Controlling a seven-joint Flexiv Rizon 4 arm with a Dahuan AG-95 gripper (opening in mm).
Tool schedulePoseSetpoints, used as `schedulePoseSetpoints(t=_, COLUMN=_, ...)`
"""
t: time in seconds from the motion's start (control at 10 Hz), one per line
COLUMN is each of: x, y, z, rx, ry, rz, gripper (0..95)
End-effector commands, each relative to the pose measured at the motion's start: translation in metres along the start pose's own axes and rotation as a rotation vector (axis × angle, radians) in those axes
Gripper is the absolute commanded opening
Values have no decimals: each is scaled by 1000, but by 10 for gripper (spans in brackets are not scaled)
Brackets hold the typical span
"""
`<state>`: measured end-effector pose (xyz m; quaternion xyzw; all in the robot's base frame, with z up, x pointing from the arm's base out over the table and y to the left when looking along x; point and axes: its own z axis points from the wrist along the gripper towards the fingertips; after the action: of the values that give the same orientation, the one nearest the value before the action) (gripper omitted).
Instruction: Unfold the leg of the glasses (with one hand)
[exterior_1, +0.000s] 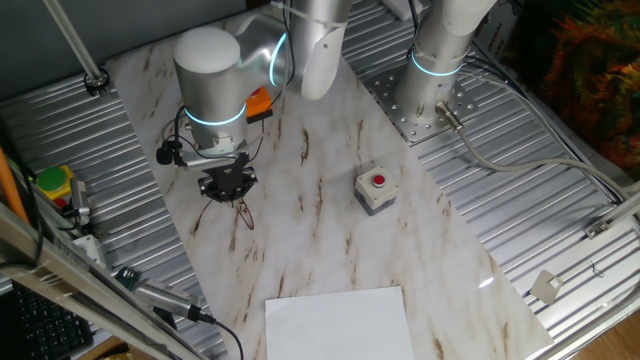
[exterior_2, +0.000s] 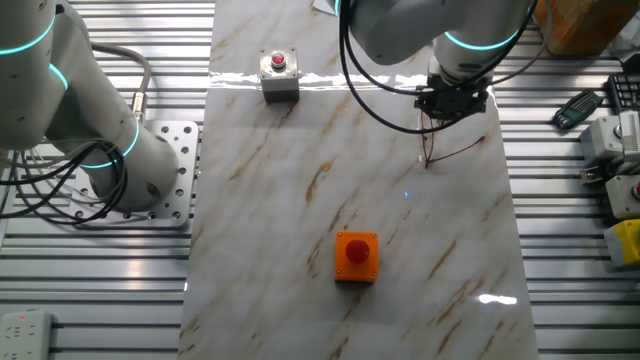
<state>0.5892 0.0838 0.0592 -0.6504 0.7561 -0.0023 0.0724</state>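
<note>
the marbled surface (exterior_1: 330, 250) carries all. the end effector (exterior_1: 229, 186) hangs low over the glasses (exterior_2: 447, 152) near the surface's edge, seemingly to work a leg; whether its fingers grip anything, i cannot tell.

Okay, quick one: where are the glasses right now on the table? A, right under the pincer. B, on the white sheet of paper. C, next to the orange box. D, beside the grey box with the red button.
A: the glasses lie on the marble top right below the pincer, far from the grey box, orange box and white sheet.
</note>
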Motion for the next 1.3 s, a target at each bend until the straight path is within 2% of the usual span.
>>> schedulePoseSetpoints(t=0.1, x=1, y=1, z=1, rx=-1, ry=7, rz=-1, gripper=0)
schedulePoseSetpoints(t=0.4, x=4, y=6, z=5, rx=3, ry=3, rz=5, gripper=0)
schedulePoseSetpoints(t=0.9, x=4, y=7, z=5, rx=-1, ry=21, rz=6, gripper=0)
schedulePoseSetpoints(t=1.2, x=4, y=7, z=5, rx=-16, ry=38, rz=8, gripper=0)
schedulePoseSetpoints(t=1.3, x=4, y=7, z=5, rx=-10, ry=86, rz=0, gripper=0)
